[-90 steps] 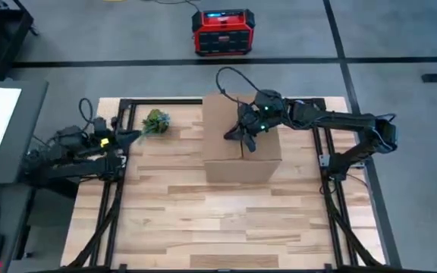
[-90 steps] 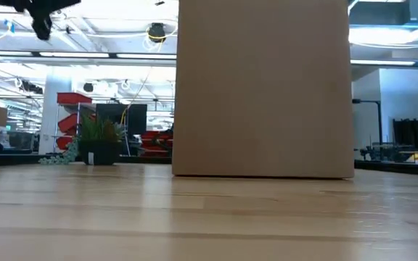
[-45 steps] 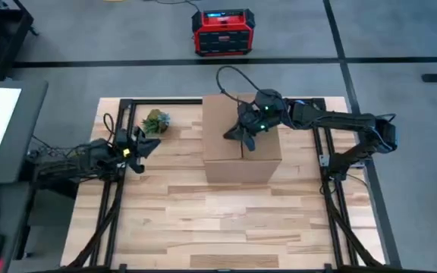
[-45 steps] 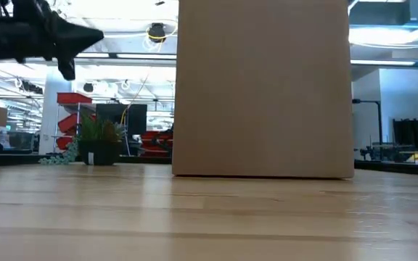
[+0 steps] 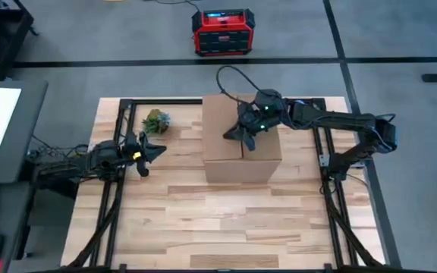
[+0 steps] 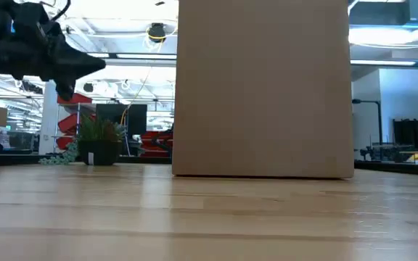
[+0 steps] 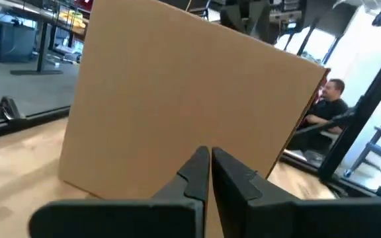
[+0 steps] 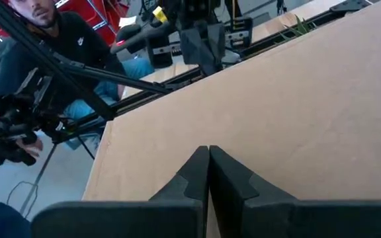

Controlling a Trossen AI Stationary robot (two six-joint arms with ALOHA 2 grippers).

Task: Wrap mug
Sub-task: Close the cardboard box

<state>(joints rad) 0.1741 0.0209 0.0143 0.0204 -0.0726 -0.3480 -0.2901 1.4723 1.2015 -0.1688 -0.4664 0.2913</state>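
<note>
My right pincer (image 5: 243,134) sits over the top of the cardboard box (image 5: 241,140), its fingers pressed together with nothing between them; in my right wrist view the two dark tips meet just above the brown top panel. My left pincer (image 5: 152,152) hangs above the tabletop (image 5: 226,212) to the box's left, pointed at its side wall, fingers likewise closed on nothing. No mug shows in any view; I judge it may be inside the box or behind it, but I cannot tell. The box stands upright near the far middle of the tabletop, with a small potted plant (image 5: 155,120) well apart at its left. The box looks stiff but light, plain cardboard with smooth faces, so I expect it would slide if pushed low and tip if pushed high. There seems to be a seam along the top, and a flap edge there would be my best hold. A mug, if inside, would be hard, smooth and breakable; the handle or rim would suit.
</note>
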